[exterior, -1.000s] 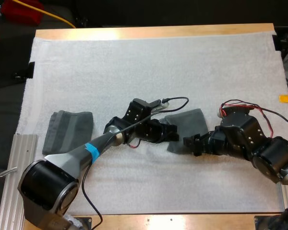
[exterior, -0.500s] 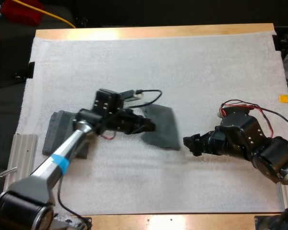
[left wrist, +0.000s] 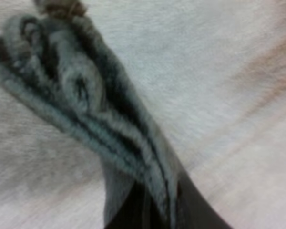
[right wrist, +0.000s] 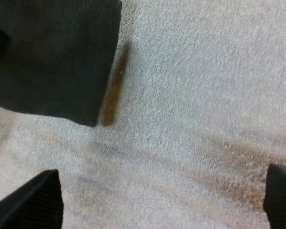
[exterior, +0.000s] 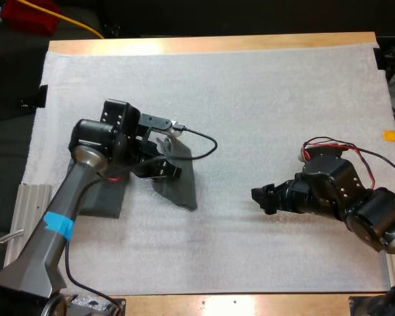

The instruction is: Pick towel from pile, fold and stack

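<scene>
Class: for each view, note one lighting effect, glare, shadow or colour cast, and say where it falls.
High view: glare whitens the table's far edge; a faint shadow lies on the mat beside the towel held by the left pincer. Left wrist view: a pinkish cast tints the mat. Right wrist view: brownish bands tint the mat ahead of the open right pincer.

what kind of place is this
Probably a robotics lab bench: two robot arms, the left gripper holding a towel, work over a white mat on a wooden table.
</scene>
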